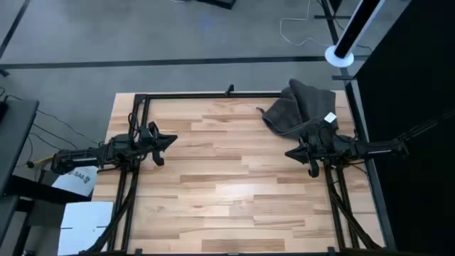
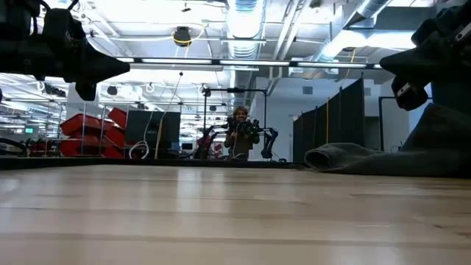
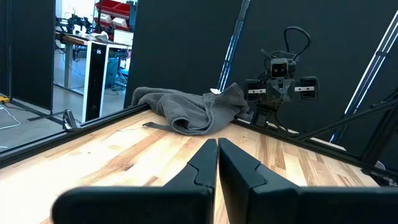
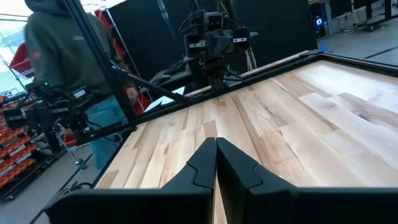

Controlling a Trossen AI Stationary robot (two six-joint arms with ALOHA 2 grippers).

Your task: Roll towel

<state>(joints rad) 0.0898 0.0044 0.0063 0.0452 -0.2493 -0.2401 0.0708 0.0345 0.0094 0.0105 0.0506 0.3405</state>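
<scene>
The table (image 1: 234,185) is made of light wooden planks, with a black frame. A dark grey towel (image 1: 298,108) lies crumpled on its far right corner.

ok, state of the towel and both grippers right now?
towel: crumpled in a heap at the table's far right corner, not rolled, white tag showing
left gripper: fingers shut, empty, over the table's left side
right gripper: fingers shut, empty, beside the towel

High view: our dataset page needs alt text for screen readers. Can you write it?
A crumpled dark charcoal-grey cloth towel lies at the far right corner of a light wooden table. The left gripper and right gripper, both shut, wait at opposite sides.
</scene>
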